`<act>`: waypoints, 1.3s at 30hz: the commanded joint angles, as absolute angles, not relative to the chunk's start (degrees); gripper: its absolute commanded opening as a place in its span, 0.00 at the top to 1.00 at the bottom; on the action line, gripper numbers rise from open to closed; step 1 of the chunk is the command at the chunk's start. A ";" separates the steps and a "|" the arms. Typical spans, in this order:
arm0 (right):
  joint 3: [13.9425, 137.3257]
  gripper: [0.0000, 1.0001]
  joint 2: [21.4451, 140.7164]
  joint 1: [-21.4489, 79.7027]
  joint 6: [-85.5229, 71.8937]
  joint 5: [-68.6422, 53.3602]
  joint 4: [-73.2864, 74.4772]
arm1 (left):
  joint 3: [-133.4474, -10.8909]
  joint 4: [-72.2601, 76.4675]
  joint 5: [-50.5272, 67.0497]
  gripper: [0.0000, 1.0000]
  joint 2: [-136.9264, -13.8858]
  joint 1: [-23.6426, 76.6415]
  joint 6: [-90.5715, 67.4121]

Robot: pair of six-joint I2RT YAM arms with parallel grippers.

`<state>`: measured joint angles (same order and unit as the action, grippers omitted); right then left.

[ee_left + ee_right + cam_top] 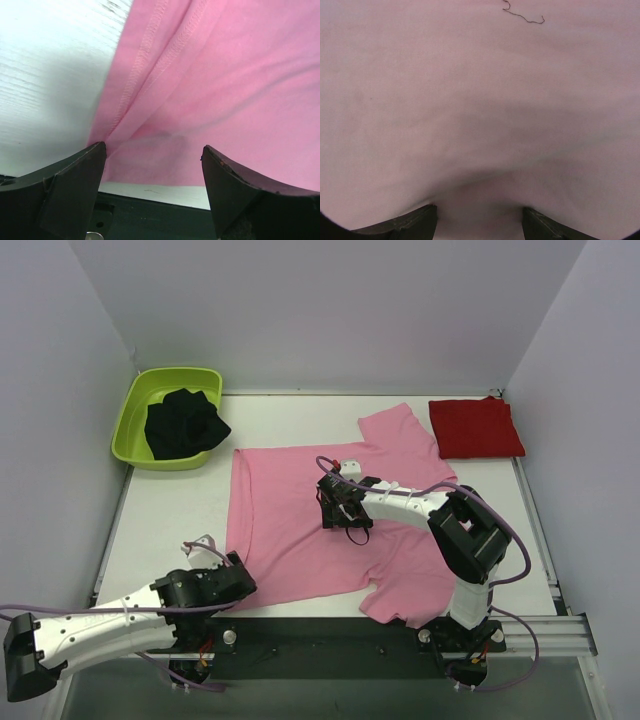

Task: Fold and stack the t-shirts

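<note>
The soft pink t-shirt (285, 525) is spread flat; its stitched hem (147, 52) is shown only by the left wrist view, inside the spread left hand (154, 150). The right hand (479, 215) is likewise spread.

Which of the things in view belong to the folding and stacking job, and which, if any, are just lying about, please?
Belong to the job:
- pink t-shirt, spread out in the middle
- red t-shirt, already folded, at the far right

Also belong to the job:
- lime green tub, at the far left
- black cloth, bundled inside it
</note>
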<state>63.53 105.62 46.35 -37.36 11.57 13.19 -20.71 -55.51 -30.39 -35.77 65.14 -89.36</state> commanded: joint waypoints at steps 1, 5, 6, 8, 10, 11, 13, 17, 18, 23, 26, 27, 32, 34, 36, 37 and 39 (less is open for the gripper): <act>58.97 0.33 111.45 46.93 -37.71 7.03 16.96 | -21.61 -65.20 -36.47 0.13 -32.26 64.95 -100.18; 59.06 0.33 111.71 46.93 -37.71 6.94 16.96 | -27.15 -73.81 -43.65 0.13 -27.96 64.86 -103.62; 59.06 0.33 111.88 47.02 -37.71 6.94 16.96 | -28.81 -75.57 -45.16 0.13 -27.51 64.86 -104.06; 59.32 0.33 112.06 47.02 -37.71 6.86 17.05 | -32.49 -76.82 -48.32 0.14 -26.81 64.86 -102.06; 59.50 0.33 112.15 46.93 -37.79 6.77 16.96 | -34.44 -73.24 -48.95 0.15 -27.85 64.78 -96.72; 59.50 0.33 112.15 46.93 -37.71 6.85 17.05 | -36.19 -71.73 -48.96 0.15 -30.30 64.69 -94.77; 59.59 0.33 112.24 47.02 -37.70 6.77 16.96 | -37.78 -66.48 -48.69 0.16 -33.73 64.78 -89.60; 59.59 0.33 112.41 46.93 -37.62 6.85 16.96 | -40.43 -56.01 -45.54 0.16 -45.49 64.86 -81.22; 59.50 0.33 112.41 46.93 -37.70 6.77 16.96 | -40.78 -53.46 -44.40 0.16 -47.44 64.69 -78.86; 59.41 0.33 112.32 46.93 -37.62 6.86 16.96 | -41.57 -44.48 -40.88 0.16 -59.05 64.25 -72.96; 59.33 0.33 112.24 47.02 -37.53 6.77 16.96 | -40.70 -40.00 -38.33 0.16 -62.66 62.50 -70.06; 59.33 0.33 112.24 46.93 -37.44 6.68 16.96 | -40.08 -38.69 -37.54 0.16 -63.19 61.71 -68.57; 59.41 0.33 112.32 46.93 -37.35 6.50 16.96 | -36.22 -33.05 -33.49 0.16 -64.42 57.06 -65.48; 59.50 0.33 112.41 46.93 -37.35 6.50 16.96 | -35.16 -31.30 -32.00 0.16 -64.95 55.64 -64.08; 59.59 0.33 112.59 46.93 -37.35 6.42 17.05 | -34.19 -30.07 -31.29 0.16 -65.39 54.23 -63.11; 59.68 0.33 112.67 46.93 -37.35 6.24 16.96 | -34.10 -29.88 -30.68 0.16 -66.09 53.88 -62.84; 59.68 0.33 112.68 46.93 -37.35 6.15 17.05 | -34.10 -29.53 -30.32 0.16 -66.97 53.00 -62.41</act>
<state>63.59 105.69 46.35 -37.19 11.49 13.13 -34.28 -34.20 -32.53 -65.60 54.50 -65.32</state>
